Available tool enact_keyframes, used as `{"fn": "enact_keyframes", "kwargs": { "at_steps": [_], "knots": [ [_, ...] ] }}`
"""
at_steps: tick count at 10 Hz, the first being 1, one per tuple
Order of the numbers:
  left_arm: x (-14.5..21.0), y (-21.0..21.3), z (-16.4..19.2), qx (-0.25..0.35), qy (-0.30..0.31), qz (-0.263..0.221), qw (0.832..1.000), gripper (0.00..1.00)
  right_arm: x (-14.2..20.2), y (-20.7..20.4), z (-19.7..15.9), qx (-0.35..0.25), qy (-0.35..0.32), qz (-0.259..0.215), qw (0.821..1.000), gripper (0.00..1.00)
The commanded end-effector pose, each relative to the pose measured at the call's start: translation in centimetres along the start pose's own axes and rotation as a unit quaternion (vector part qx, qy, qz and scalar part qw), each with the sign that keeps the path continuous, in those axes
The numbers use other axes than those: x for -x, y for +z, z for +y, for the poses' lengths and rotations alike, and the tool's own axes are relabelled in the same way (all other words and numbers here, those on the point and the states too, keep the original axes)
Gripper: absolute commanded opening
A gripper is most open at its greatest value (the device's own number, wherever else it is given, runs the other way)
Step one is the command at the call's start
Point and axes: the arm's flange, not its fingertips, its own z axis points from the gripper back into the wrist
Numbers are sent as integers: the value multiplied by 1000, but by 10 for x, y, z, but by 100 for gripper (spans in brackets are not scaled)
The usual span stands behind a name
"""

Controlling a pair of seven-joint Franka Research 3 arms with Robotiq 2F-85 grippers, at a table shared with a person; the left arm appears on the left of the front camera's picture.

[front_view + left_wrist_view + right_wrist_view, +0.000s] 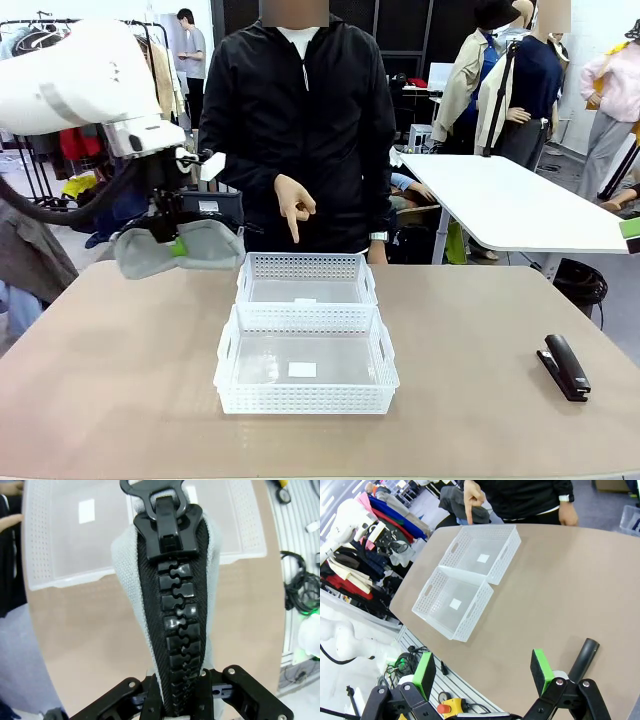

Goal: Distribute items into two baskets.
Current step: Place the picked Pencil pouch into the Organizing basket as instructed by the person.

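Note:
My left gripper is shut on the grey pouch and holds it in the air, left of the far basket. In the left wrist view the pouch with its black zipper hangs from my left gripper over the table, and a white basket lies beyond it. The near basket touches the far one; both hold nothing. The black stapler lies at the table's right. My right gripper is open above the table, with the stapler's end just past its right pad.
A person in a black jacket stands at the far side, one hand pointing down at the far basket; the other hand rests at the table edge. The near basket sits close to the table's edge. A white table stands behind on the right.

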Motion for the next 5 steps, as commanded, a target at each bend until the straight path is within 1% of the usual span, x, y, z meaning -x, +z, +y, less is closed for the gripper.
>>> {"fn": "enact_keyframes", "kwargs": {
  "at_steps": [1,3,5],
  "knots": [
    [-17,5,20,11,4,-3,1000,0,-2,0,1,-8,5,-7,1000,100],
    [-32,-2,36,13,5,-9,1000,0,-2,0,1,-8,5,-7,1000,100],
    [-55,-12,47,0,13,-1,1000,0,-2,0,1,-8,5,-7,1000,100]
  ]
}}
